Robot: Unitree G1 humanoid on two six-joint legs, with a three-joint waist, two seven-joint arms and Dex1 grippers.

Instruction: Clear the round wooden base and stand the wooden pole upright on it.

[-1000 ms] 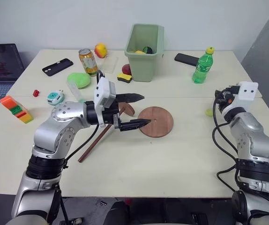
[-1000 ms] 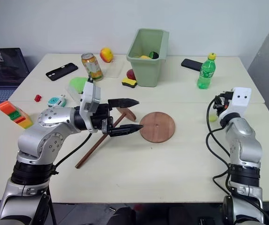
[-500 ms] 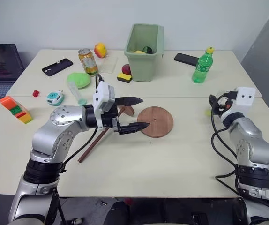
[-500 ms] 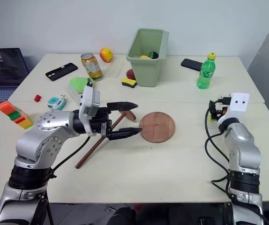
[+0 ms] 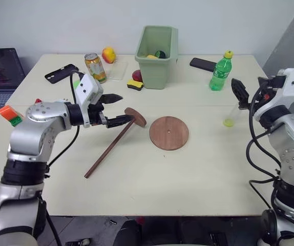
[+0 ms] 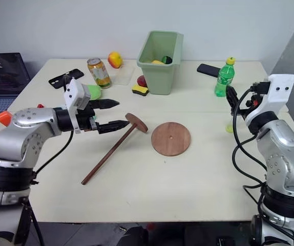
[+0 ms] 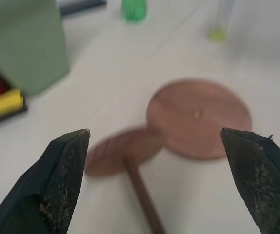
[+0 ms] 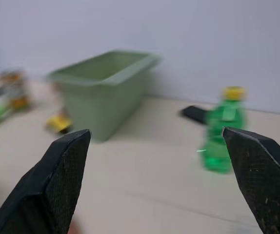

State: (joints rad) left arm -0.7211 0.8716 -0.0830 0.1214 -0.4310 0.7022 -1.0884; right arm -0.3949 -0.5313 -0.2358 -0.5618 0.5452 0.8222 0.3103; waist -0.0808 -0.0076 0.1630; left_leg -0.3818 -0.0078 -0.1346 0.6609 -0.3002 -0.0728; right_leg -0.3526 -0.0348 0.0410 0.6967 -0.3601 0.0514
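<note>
The long dark reddish-brown wooden pole (image 5: 108, 148) lies flat on the pale table (image 5: 188, 174), its dark disc end up by the left gripper (image 5: 120, 109), whose black fingers gape empty just above it. Beside that disc, apart from it, rests the flat round light-brown wooden base (image 5: 169, 132), bare. Farther right, the right gripper (image 8: 154, 185) hangs spread and empty near the green plastic bottle (image 5: 221, 72).

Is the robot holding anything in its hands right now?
No. The left hand and the right hand are both open and empty. The wooden pole lies on the table.
</note>
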